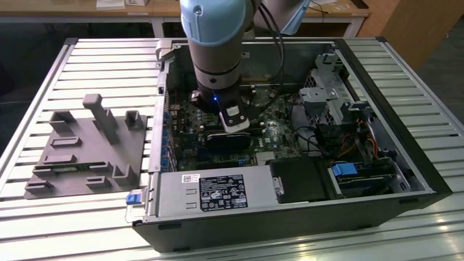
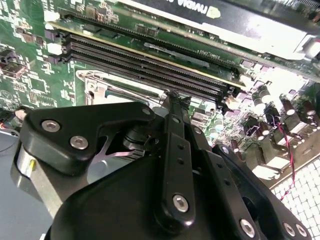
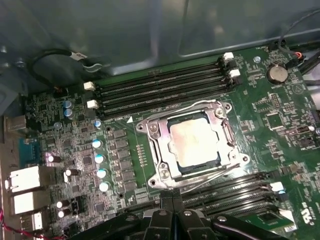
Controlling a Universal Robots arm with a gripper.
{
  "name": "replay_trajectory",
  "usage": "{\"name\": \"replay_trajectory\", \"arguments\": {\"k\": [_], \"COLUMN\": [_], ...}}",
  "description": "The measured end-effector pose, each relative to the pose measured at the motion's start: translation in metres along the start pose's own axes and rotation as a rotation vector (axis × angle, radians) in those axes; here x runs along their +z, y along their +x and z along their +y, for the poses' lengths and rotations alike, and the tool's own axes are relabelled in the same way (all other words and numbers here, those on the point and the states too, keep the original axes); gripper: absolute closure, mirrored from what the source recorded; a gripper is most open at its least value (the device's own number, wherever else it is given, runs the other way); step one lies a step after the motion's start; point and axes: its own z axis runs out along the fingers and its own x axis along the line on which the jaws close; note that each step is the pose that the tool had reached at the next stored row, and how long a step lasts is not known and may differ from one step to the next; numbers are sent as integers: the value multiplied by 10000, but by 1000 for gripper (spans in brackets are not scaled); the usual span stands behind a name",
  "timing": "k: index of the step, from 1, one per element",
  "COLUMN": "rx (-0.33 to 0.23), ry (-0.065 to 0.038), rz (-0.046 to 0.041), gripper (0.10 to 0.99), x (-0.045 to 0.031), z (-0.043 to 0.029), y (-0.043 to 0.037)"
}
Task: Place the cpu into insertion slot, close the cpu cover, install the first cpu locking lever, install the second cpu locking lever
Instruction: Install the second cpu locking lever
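Observation:
The cpu (image 3: 192,137), silvery-grey and square, lies in the insertion slot (image 3: 167,176) on the green board. The cpu cover (image 3: 154,134), a silver frame, lies flat around it. One thin locking lever (image 3: 175,109) runs along the far side of the socket. A second lever (image 3: 215,176) runs slanted along the near side, its end close to my fingertips. My gripper (image 3: 172,202) is shut just off the socket's near edge; I cannot tell if it touches that lever. In the second wrist view the gripper (image 2: 176,97) stands over part of the cover (image 2: 107,85). The exterior view shows the gripper (image 1: 230,126) low inside the computer case.
Black memory slots (image 3: 160,90) flank the socket on both sides, with capacitors (image 3: 100,157) beside it. A graphics card (image 2: 210,15) lies beyond the slots. The power supply (image 1: 210,190) and drive cage (image 1: 333,98) crowd the case. A grey fixture (image 1: 87,147) sits at the exterior view's left.

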Motion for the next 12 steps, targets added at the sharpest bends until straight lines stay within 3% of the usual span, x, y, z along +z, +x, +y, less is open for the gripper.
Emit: {"name": "replay_trajectory", "arguments": {"k": [4,8,12], "rx": [-1,-169,-549], "ry": [-242,-266,-271], "rz": [67,122,234], "gripper": [984,984,984], "x": [24,42,62], "z": [-16,-23,-29], "y": [17,21,23]}}
